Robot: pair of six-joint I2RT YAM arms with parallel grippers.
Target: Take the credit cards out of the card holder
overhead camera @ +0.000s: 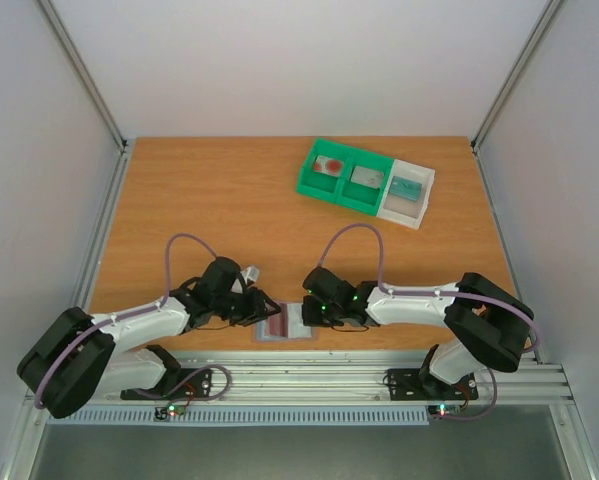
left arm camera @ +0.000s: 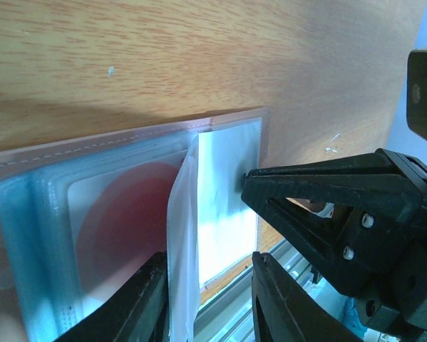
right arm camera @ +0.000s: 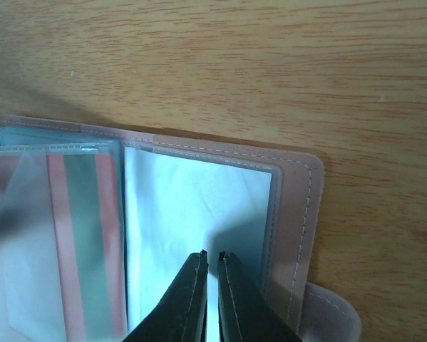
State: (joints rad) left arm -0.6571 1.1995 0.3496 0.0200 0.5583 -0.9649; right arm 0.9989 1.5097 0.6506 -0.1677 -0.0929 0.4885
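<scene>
The card holder (overhead camera: 284, 325) lies open at the table's near edge between both grippers, its pale stitched cover (right arm camera: 299, 214) flat on the wood. In its clear sleeves on the left panel sits a credit card with a big red round blotch (left arm camera: 120, 228); the right wrist view shows a red-and-green striped card (right arm camera: 85, 242) there. My left gripper (left arm camera: 206, 299) is open, and a loose clear sleeve leaf (left arm camera: 183, 235) stands up between its fingers, against the left one. My right gripper (right arm camera: 212, 255) is shut, its tips down on the pale right-hand sleeve (right arm camera: 192, 206).
A green and white compartment tray (overhead camera: 309, 183) stands at the back right of the table, a card in each of three compartments. The aluminium rail (overhead camera: 379, 375) runs just in front of the holder's near edge. The right gripper's black fingers (left arm camera: 320, 206) fill the right of the left wrist view.
</scene>
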